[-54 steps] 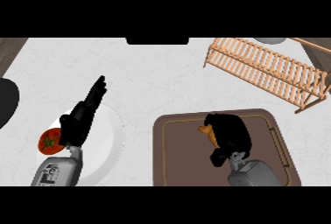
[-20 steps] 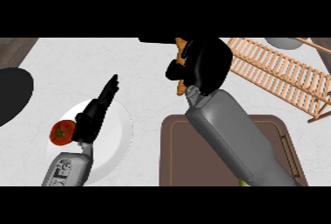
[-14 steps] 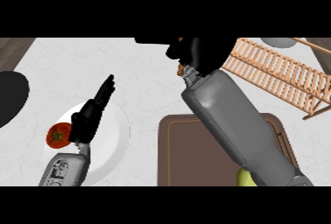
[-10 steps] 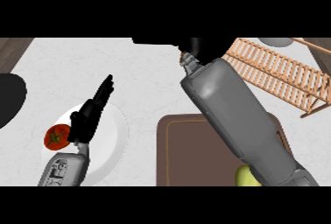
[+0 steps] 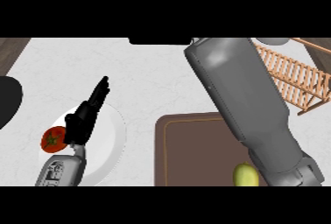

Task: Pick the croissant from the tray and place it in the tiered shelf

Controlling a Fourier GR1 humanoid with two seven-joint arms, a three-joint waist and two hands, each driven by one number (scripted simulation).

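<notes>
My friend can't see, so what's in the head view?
The right forearm stretches up across the tray and out past the top edge beside the shelf; its hand and the croissant do not show. The left hand rests open over a plate with a tomato.

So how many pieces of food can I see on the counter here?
2. A red tomato sits at the white plate's left edge, beside the left hand; a yellow-green fruit lies on the brown tray. Others may hide under the right forearm.
</notes>
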